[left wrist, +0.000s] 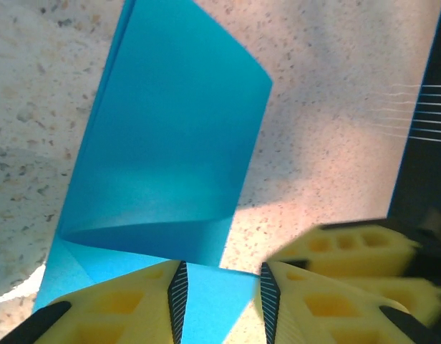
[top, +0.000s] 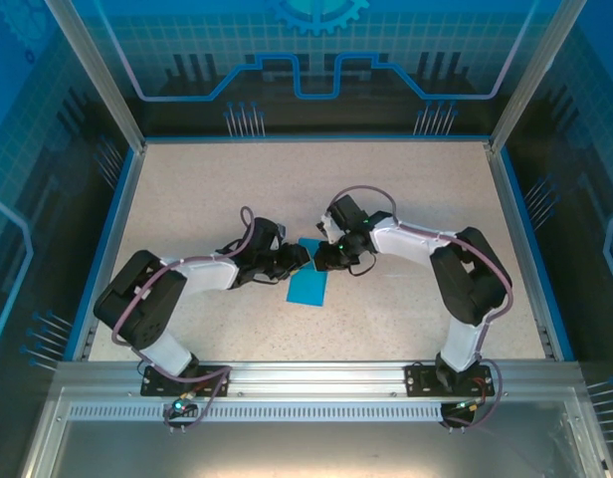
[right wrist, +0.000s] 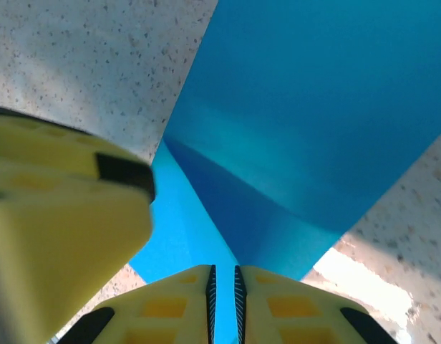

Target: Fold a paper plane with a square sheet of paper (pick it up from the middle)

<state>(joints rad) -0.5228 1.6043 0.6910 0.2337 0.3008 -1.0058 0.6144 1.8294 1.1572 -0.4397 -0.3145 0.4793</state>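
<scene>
Speckled surface (top: 237, 189), blue-walled cell. Mid-surface lies the square sheet of paper (top: 308, 284), one flap folded over and still curled, no pointed dart yet. Right gripper (right wrist: 223, 301): jaws slightly apart over the paper. Left gripper (left wrist: 222, 301): jaws apart, straddling an edge. Judgement: early stage, most folds remain.

Tabletop (top: 406, 189): speckled beige, blue-edged. On it, near centre: one partly folded teal-blue square sheet of paper (top: 308, 287).
</scene>
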